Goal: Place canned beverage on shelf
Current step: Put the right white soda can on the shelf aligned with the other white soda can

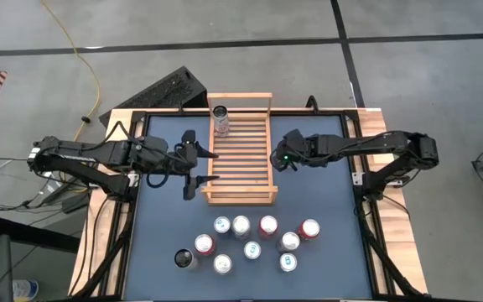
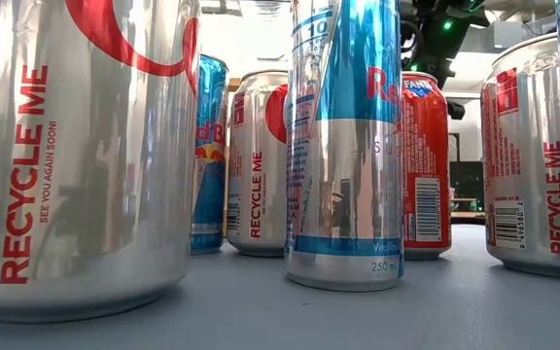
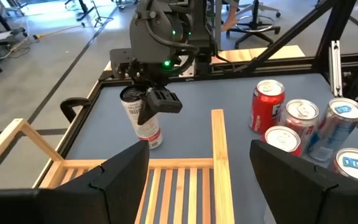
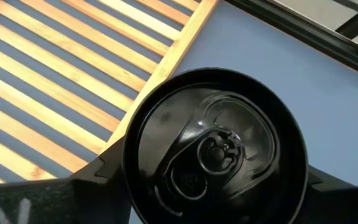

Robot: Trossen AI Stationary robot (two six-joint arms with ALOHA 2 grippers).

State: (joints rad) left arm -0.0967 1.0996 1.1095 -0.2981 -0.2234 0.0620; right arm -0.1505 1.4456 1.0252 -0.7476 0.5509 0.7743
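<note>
The light-wood slatted shelf (image 1: 240, 149) lies flat in the middle of the blue table. One can (image 1: 221, 117) stands upright on the shelf's far end. My right gripper (image 1: 280, 158) is at the shelf's right edge, shut on a pale can with a red label and a black top (image 3: 143, 121); the right wrist view looks down onto that top (image 4: 213, 149). My left gripper (image 1: 199, 164) hovers at the shelf's left edge. It is open, its two fingers (image 3: 123, 180) wide apart above the slats with nothing between them. My right gripper pinches the can's side wall just under the black top (image 3: 146, 107), one finger (image 3: 163, 102) on each side. The fingers slant down from the table's right. The can hangs tilted beside the shelf's right edge (image 4: 166, 62); whether its base (image 3: 155, 142) touches the table, I cannot tell.
Several more cans (image 1: 254, 239) stand bunched on the near half of the table, filling the low view (image 2: 343, 146), with a dark can (image 1: 184, 258) at their left. A black metal frame (image 1: 355, 159) runs round the table. A dark, flat object (image 1: 174, 88) lies beyond the far edge.
</note>
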